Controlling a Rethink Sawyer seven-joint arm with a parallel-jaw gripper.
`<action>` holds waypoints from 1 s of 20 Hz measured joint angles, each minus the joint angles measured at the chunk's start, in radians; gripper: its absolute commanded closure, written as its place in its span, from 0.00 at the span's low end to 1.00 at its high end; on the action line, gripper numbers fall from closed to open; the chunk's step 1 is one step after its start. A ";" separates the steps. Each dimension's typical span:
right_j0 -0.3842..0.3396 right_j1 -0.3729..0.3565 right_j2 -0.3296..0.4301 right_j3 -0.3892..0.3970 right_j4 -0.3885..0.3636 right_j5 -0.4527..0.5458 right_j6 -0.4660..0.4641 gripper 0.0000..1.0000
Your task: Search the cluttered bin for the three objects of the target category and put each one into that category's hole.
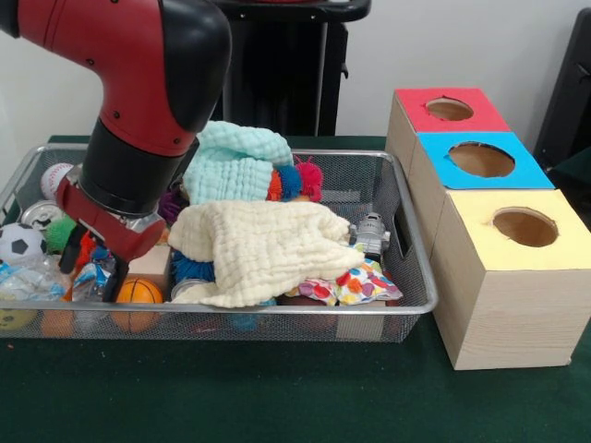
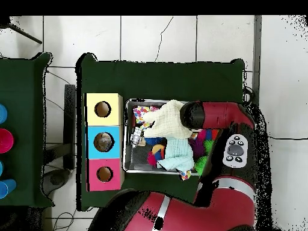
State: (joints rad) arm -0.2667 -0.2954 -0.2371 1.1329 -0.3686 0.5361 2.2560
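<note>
The wire mesh bin (image 1: 406, 198) is full of toys and cloths; it also shows in the overhead view (image 2: 127, 135). My gripper (image 1: 90, 268) is down in the bin's left end, its black fingers (image 1: 66, 257) apart. Between them lies a crinkled see-through bottle with blue markings (image 1: 90, 282). Another see-through plastic piece (image 1: 28, 279) lies at the front left corner. No third bottle shows. The blue-faced box's hole (image 1: 481, 160) is to the right of the bin, between the red and yellow boxes; it also shows in the overhead view (image 2: 103, 142). In the overhead view the arm hides the gripper.
A cream cloth (image 1: 259, 249) and a mint cloth (image 1: 235, 161) cover the bin's middle. A basketball (image 1: 138, 293), soccer ball (image 1: 20, 242), baseball (image 1: 55, 175), can (image 1: 39, 214) and spiky balls (image 1: 309, 175) crowd around. A toy robot (image 1: 371, 231) stands at the right. The red box (image 1: 448, 109) and yellow box (image 1: 524, 226) flank the blue one.
</note>
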 measured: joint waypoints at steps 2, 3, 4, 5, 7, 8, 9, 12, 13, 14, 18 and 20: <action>0.002 -0.006 -0.001 -0.006 0.000 0.018 0.000 0.00; 0.003 -0.008 -0.001 -0.009 0.000 0.026 0.000 0.00; 0.003 -0.010 -0.001 -0.014 0.000 0.038 0.000 0.00; 0.003 -0.010 -0.001 -0.017 0.000 0.044 0.000 0.00; 0.003 -0.011 -0.005 -0.031 0.000 0.061 0.000 0.00; 0.003 -0.011 -0.006 -0.034 0.000 0.062 0.000 0.00; 0.003 -0.010 -0.009 -0.042 0.000 0.063 0.000 0.00; 0.003 -0.002 -0.028 -0.062 0.000 0.063 0.000 0.00; 0.003 0.000 -0.033 -0.064 0.000 0.063 0.000 0.00; 0.002 0.002 -0.037 -0.066 0.000 0.063 0.000 0.00; 0.002 0.018 -0.054 -0.071 0.000 0.063 0.000 0.00; 0.003 0.027 -0.060 -0.071 0.000 0.063 0.000 0.00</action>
State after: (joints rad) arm -0.2640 -0.2681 -0.2975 1.0619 -0.3686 0.5993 2.2560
